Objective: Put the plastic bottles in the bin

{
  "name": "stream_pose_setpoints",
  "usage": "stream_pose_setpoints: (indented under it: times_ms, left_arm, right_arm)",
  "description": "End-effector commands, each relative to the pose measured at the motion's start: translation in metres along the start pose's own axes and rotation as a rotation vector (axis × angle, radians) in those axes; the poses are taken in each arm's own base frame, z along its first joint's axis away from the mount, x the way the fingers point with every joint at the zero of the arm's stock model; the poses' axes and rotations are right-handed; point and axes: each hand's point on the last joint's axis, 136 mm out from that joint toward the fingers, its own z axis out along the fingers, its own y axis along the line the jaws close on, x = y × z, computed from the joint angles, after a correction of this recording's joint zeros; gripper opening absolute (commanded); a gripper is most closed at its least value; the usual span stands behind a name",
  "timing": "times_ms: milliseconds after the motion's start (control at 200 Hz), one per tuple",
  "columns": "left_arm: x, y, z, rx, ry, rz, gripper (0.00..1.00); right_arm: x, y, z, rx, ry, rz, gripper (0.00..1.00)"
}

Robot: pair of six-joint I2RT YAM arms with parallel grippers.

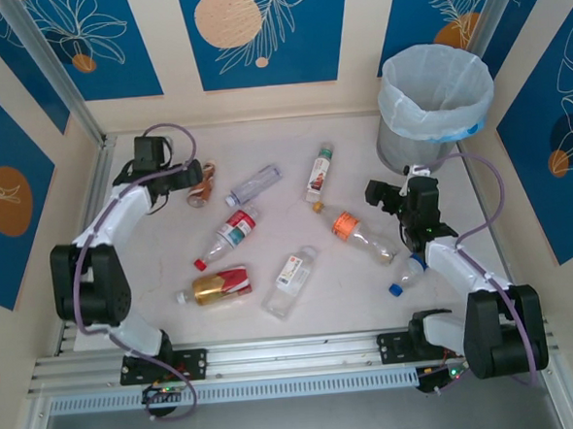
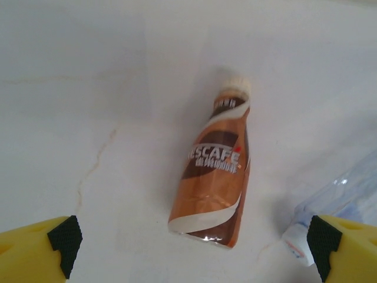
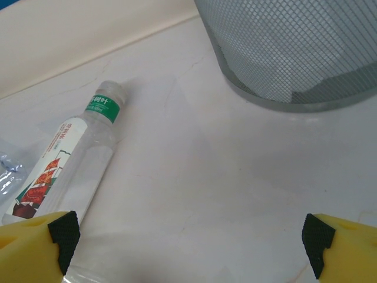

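Note:
Several plastic bottles lie scattered on the white table. A brown coffee bottle lies just ahead of my left gripper, which is open and empty above it. A clear bottle lies to its right. The grey mesh bin with its pale-blue bag stands at the far right. My right gripper is open over bare table in front of the bin. A green-capped bottle lies to its left.
In the middle lie a red-label bottle, an orange-label bottle, a gold-and-red bottle and a flat white-label bottle. A blue-capped bottle lies beside my right arm. Walls close in the table on three sides.

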Motion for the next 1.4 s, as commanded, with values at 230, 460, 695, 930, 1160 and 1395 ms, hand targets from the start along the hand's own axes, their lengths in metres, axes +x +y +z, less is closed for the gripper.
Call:
stream_pose_setpoints:
  times_ms: [230,460,695,930,1160,1395]
  left_arm:
    - [0.053,-0.041,0.047,0.119,0.339,0.165,0.99]
    - [0.056,-0.026,0.082,-0.098,0.384,0.262,0.98]
    - [0.061,-0.02,0.094,-0.161,0.399,0.274,0.88]
    - [0.072,-0.022,0.098,-0.147,0.43,0.283,0.7]
    - [0.071,-0.023,0.092,-0.129,0.392,0.281,0.65]
    - [0.065,-0.028,0.076,-0.097,0.33,0.272,0.6]
  right_arm:
    - [-0.017,-0.01,-0.012,0.135,-0.012,0.011,0.99]
    - [-0.018,-0.013,-0.014,0.173,-0.009,-0.004,0.99]
    - [-0.016,-0.016,-0.015,0.198,-0.002,-0.006,0.99]
    - [-0.019,-0.016,-0.017,0.204,-0.011,0.009,0.99]
    - [-0.018,-0.013,-0.023,0.186,-0.007,0.02,0.99]
    - [-0.012,0.003,-0.034,0.091,0.037,0.077,0.99]
